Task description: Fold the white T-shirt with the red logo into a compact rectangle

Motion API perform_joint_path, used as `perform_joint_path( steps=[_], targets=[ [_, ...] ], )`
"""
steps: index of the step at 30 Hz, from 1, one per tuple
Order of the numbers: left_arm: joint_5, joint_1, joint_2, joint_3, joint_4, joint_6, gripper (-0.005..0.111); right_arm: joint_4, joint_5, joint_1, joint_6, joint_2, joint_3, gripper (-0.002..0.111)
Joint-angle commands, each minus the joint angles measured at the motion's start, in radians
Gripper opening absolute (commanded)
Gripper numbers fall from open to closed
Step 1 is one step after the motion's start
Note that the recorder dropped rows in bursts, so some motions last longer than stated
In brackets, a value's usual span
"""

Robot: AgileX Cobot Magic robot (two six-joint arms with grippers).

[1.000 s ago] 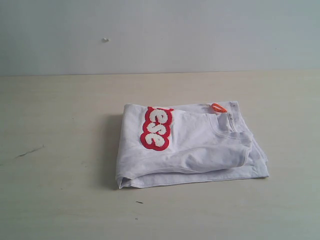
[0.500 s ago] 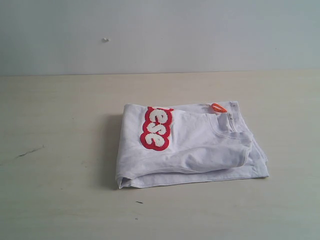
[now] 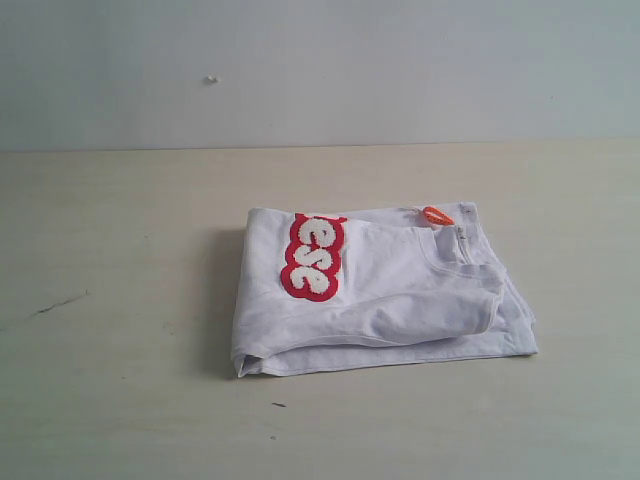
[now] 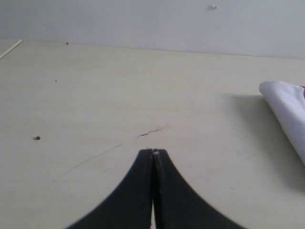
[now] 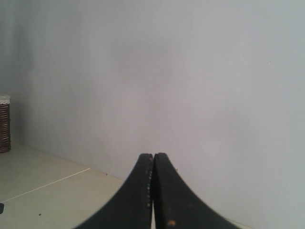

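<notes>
**Left gripper point(image 4: 153, 152) and right gripper point(image 5: 153, 155): both pressed together, both empty**

- **Left gripper.** The black jaws meet tip to tip and pinch nothing. It hangs over bare table point(image 4: 71, 95), with a thin crack point(image 4: 153, 130) just beyond the tips. One folded corner of the white T-shirt point(image 4: 286, 109) shows at the edge of this wrist view, apart from the jaws.
- **Right gripper.** The jaws are closed flat against each other and hold nothing. It faces the pale wall point(image 5: 190, 71). A brown woven basket point(image 5: 4, 125) sits at the edge of its view. No cloth is in sight there.
- **Exterior view.** Neither arm appears in it.
- **White T-shirt.** It lies near the middle of the table, folded in layers into a rough rectangle.
  - The red logo point(image 3: 313, 257) lies on the top layer near the left fold, and only its last letters show.
  - The collar point(image 3: 465, 262) faces up on the right half.
  - The orange neck tag point(image 3: 437, 215) is at the far edge.
  - On the right side the lower layers stick out a little past the top one, so the edges are not squarely stacked.
- **Change over the last second.** There is none. The shirt keeps the same shape and place, and no arm comes in.
- **Meaning for the task.** The folding looks finished or very nearly so. The only step left would be squaring up the uneven right edge, if that is wanted.
</notes>
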Motion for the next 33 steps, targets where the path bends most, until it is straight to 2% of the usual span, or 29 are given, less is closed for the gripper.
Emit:
perform_joint_path(
  steps=[1,9,16,19,26,29,33],
  targets=[
    [-0.012,0.004,-0.005,0.002,0.004,0.005,0.0,0.0,-0.003,-0.003,-0.001,-0.001,0.002,0.0],
    [-0.012,0.004,-0.005,0.002,0.004,0.005,0.0,0.008,0.011,-0.012,-0.001,-0.001,0.005,0.0],
    [-0.012,0.004,-0.005,0.002,0.004,0.005,0.0,0.014,0.017,-0.197,-0.001,-0.001,0.005,0.0],
    [-0.012,0.004,-0.005,0.002,0.004,0.005,0.0,0.014,0.017,-0.332,-0.001,-0.001,0.005,0.0],
    [-0.012,0.004,-0.005,0.002,0.004,0.005,0.0,0.006,0.017,-0.35,-0.001,-0.001,0.005,0.0],
    [-0.012,0.004,-0.005,0.002,0.004,0.005,0.0,-0.137,0.018,-0.35,-0.001,-0.001,0.005,0.0],
    [-0.012,0.004,-0.005,0.002,0.004,0.005,0.0,-0.147,0.018,-0.35,-0.001,-0.001,0.005,0.0]
  ],
)
